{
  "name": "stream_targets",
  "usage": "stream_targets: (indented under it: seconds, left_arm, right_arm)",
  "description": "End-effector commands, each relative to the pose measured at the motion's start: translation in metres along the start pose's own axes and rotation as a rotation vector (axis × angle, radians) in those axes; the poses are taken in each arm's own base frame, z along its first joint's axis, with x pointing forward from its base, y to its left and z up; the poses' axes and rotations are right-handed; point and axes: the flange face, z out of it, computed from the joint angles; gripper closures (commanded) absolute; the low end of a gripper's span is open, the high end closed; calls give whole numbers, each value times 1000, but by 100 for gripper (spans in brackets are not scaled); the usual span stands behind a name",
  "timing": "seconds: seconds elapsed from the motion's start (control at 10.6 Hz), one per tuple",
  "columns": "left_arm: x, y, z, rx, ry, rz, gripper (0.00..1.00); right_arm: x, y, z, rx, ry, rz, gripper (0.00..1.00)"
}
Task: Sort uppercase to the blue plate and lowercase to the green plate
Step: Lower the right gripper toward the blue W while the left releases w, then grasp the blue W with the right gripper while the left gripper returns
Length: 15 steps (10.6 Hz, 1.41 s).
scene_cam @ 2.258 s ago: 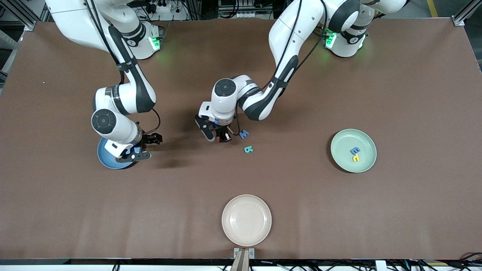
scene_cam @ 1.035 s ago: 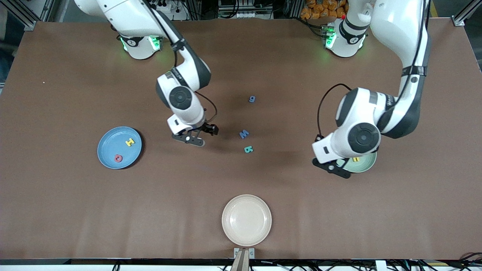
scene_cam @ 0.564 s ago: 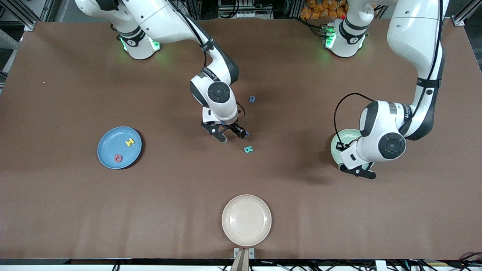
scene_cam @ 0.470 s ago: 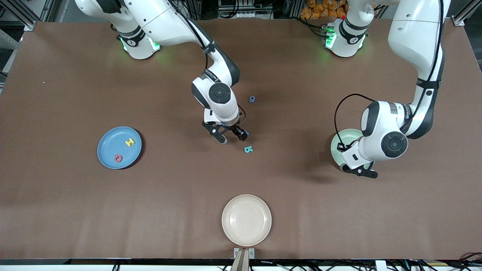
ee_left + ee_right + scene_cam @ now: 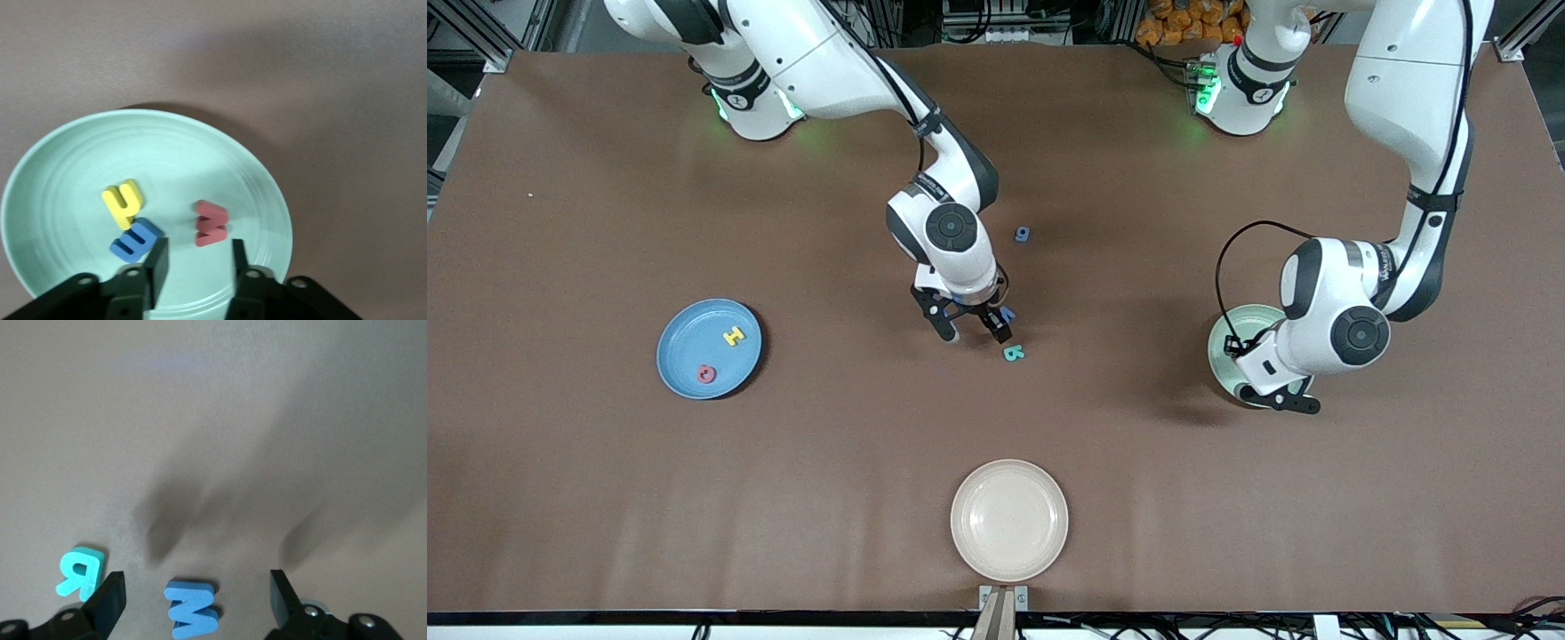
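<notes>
- the cream plate (image 5: 1008, 520) sits by the middle of the table edge nearest the front camera, with nothing on it.
- the blue plate (image 5: 685, 356) lies toward the right arm's end of the table, well in from that edge; it carries the yellow h capital (image 5: 734, 336) and, nearer the front camera, the red q (image 5: 706, 373).
- the green plate (image 5: 1223, 356) lies toward the left arm's end, partly covered by the left arm in the front view. the left wrist view shows three letters on it: the yellow lowercase h (image 5: 123, 202), the blue e-like letter (image 5: 135, 240) touching it, and the small red w (image 5: 211, 223) a little apart.
- the left gripper (image 5: 197, 263) hangs over the green plate, by its rim, with its fingers parted and nothing between them.
- the teal-green r (image 5: 1013, 353) lies near the middle of the table.
- the blue w capital (image 5: 192, 609) lies just beside the r, slightly farther from the front camera.
- the right gripper (image 5: 197, 593) is low over the blue w, its fingers spread wide on either side of the letter and not yet closed on it; it holds nothing.
- the blue g (image 5: 1023, 234) lies alone, farther toward the edge where the bases stand, apart from the other letters.
</notes>
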Motion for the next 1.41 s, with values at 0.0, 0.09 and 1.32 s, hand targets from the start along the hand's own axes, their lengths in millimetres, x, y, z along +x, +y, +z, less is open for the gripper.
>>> stream_targets:
  seconds: [0.0,0.09,1.32]
  left_arm:
    - [-11,-3,-28,-28,39,-15,0]
    - [-15,3,-40,-28,43,-12,0]
    - [-94,261,-87,-13,7,-214,0]
  right_arm:
    - [-10,-7,4,4,-7,29,10]
    - [-12,-9,1,3,-10,52,11]
    - [-34,-4,16,-14,-19,28,36]
